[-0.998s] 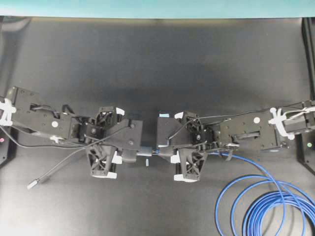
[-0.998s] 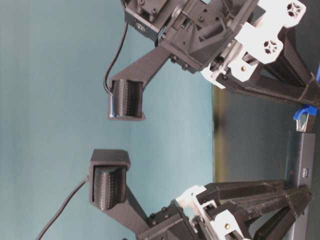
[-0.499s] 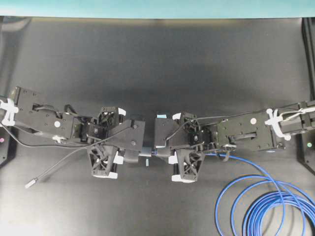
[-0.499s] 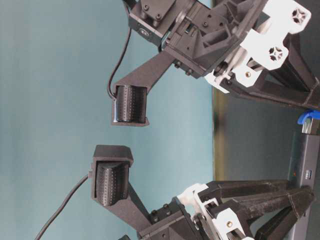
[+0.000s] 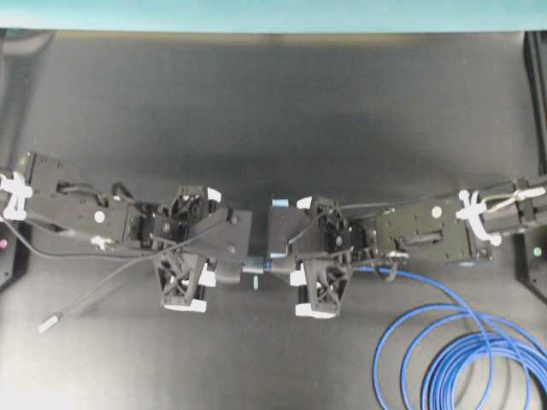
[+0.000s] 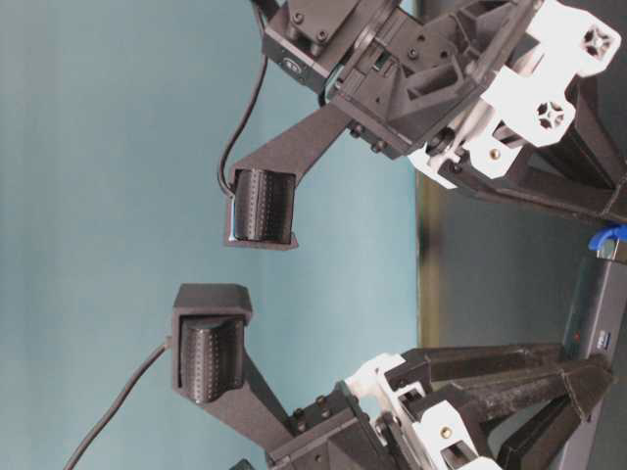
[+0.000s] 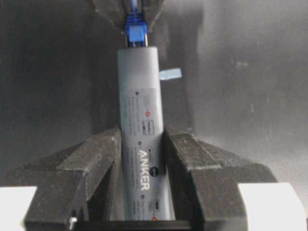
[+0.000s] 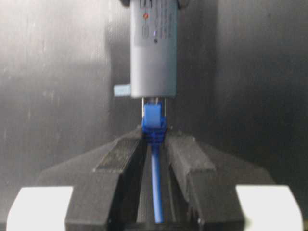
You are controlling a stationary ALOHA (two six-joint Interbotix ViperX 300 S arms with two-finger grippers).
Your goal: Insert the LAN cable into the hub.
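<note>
Meeting end to end above the black table (image 5: 273, 111), the hub (image 7: 143, 139) and the LAN cable (image 8: 155, 192) sit at the centre of the overhead view, plug seated in the hub's end port with a sliver of clear connector showing. The left gripper (image 7: 143, 159), at nine o'clock of the joint, clamps both fingers against the hub's sides. The right gripper (image 8: 154, 154), at three o'clock, pinches the cable just behind its blue boot. Blue coils (image 5: 466, 359) lie at five o'clock; the hub's grey cord (image 5: 94, 295) trails toward eight o'clock.
</note>
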